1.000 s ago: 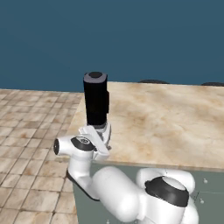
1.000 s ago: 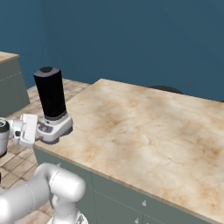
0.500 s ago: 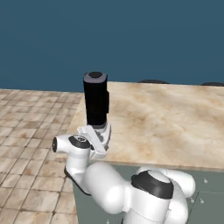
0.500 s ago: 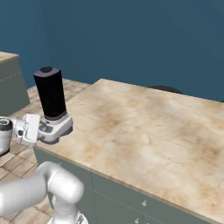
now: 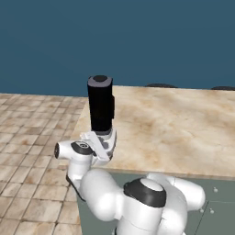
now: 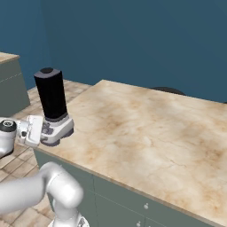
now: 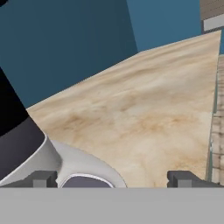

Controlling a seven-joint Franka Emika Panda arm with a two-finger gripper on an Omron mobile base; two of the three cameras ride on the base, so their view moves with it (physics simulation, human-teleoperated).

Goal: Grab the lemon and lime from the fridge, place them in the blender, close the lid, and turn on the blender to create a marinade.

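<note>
Blender (image 5: 101,117): squarish black jar, rounded pale base, on marbled counter (image 5: 174,128).

Hand view cuts off the blender (image 7: 26,148) at left; button panel (image 7: 85,181) half hidden, possibly unreadable. Arm covers blender base (image 5: 106,141) in left base view.

The tall black-jarred blender (image 5: 101,119) stands at the left front corner of the beige marbled worktop (image 5: 174,133), with the dark grey lid (image 5: 100,81) on top.

Matt black blender (image 5: 100,110), marbled stone counter (image 5: 174,128)
</note>
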